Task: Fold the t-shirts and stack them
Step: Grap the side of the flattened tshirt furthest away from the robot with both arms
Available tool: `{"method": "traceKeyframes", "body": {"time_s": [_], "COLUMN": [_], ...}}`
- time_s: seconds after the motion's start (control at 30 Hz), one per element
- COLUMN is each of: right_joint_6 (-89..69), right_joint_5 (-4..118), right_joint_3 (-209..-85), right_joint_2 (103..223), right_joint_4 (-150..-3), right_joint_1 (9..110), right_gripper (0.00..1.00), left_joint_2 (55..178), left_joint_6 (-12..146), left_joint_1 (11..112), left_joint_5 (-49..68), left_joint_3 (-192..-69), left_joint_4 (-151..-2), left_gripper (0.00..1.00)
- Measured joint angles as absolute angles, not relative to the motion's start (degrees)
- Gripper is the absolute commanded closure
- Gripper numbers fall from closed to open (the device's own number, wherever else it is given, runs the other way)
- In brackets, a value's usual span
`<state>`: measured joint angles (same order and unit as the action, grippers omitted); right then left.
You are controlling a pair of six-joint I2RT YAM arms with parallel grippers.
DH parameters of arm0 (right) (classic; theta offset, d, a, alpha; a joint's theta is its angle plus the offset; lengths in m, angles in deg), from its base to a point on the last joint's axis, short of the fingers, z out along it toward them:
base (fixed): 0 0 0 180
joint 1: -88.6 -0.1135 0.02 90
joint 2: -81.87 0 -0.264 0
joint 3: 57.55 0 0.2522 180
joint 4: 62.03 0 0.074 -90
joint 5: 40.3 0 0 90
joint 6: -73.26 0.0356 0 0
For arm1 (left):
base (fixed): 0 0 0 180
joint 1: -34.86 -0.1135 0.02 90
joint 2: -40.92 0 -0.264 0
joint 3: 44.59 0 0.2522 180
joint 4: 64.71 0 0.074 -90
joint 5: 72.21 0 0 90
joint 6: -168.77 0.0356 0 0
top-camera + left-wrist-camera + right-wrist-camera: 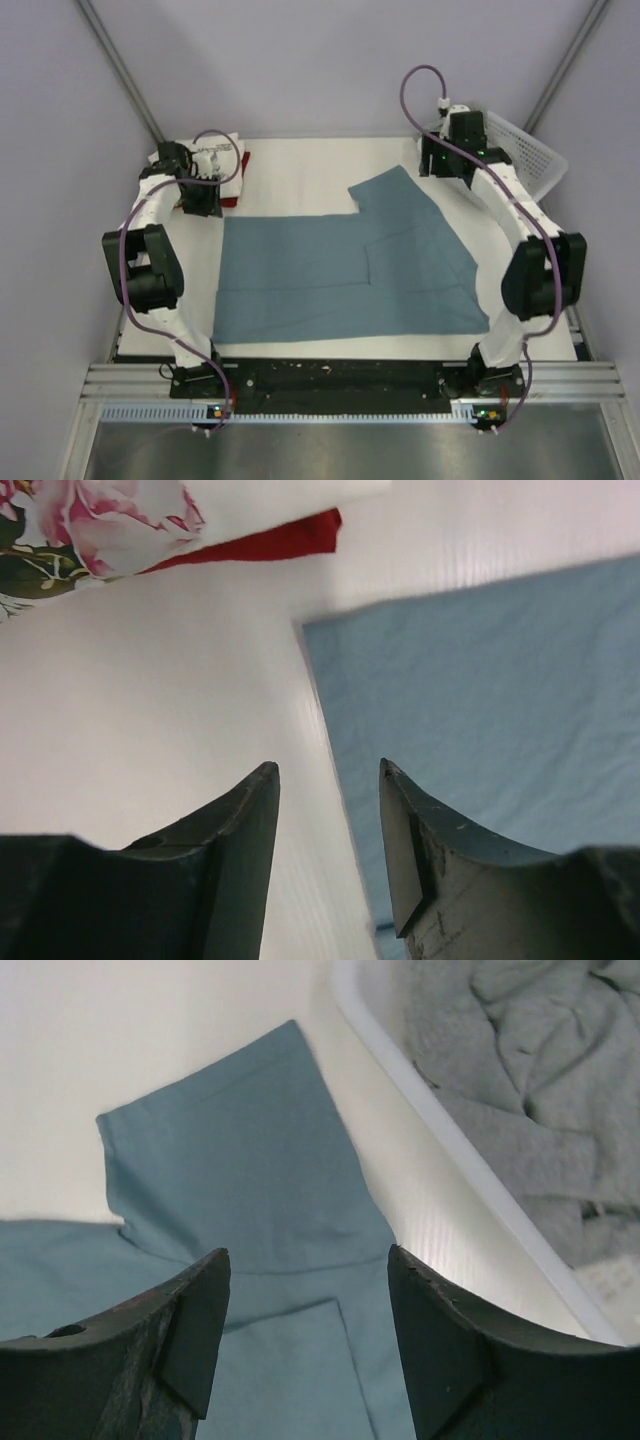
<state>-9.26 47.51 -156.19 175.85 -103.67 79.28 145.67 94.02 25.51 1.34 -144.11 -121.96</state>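
The teal-blue t-shirt (340, 275) lies flat on the white table, one sleeve folded in, the other sleeve (225, 1170) sticking out at the far side. My left gripper (328, 770) is open and empty, hovering over the shirt's far left corner (310, 630). My right gripper (308, 1260) is open and empty above the shirt near the outstretched sleeve. The floral white shirt (90, 520) lies folded on the dark red shirt (270, 542) at the far left (222, 158). The grey shirt (530, 1080) lies crumpled in the basket.
The white plastic basket (530, 150) stands at the far right; its rim (450, 1150) runs close beside the teal sleeve. Purple-grey walls and metal poles enclose the table. A black rail (340, 378) runs along the near edge between the arm bases.
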Motion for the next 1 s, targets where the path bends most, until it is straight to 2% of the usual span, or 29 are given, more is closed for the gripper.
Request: {"method": "traceKeyframes", "body": {"time_s": [0.1, 0.23, 0.43, 0.8, 0.9, 1.0], "right_joint_6": [-12.0, -14.9, -17.8, -19.1, -19.1, -19.2], "right_joint_5": [49.1, 48.6, 46.2, 46.8, 47.0, 48.1], "right_joint_3": [-165.8, -172.2, -179.5, -194.9, -198.6, -201.3], "right_joint_2": [188.2, 199.8, 210.8, 221.5, 224.3, 225.8], "right_joint_4": [-106.8, -110.8, -115.5, -117.2, -119.1, -120.5], "right_joint_1": [78.4, 78.1, 77.9, 77.4, 77.4, 77.4], "right_gripper": [0.41, 0.42, 0.41, 0.35, 0.43, 0.65], "left_joint_2": [147.0, 150.4, 155.9, 159.7, 159.7, 159.8], "left_joint_6": [90.3, 87.4, 85.4, 84.2, 84.2, 84.0], "left_joint_1": [25.4, 25.7, 25.8, 26.5, 26.6, 26.6], "left_joint_5": [2.9, 3.9, 4.3, 3.7, 3.5, 2.0], "left_joint_3": [-143.8, -143.8, -143.8, -146.4, -146.4, -146.4], "left_joint_4": [-119.0, -115.9, -114.4, -113.5, -113.3, -113.0], "left_gripper": [0.48, 0.48, 0.48, 0.49, 0.49, 0.50]}}
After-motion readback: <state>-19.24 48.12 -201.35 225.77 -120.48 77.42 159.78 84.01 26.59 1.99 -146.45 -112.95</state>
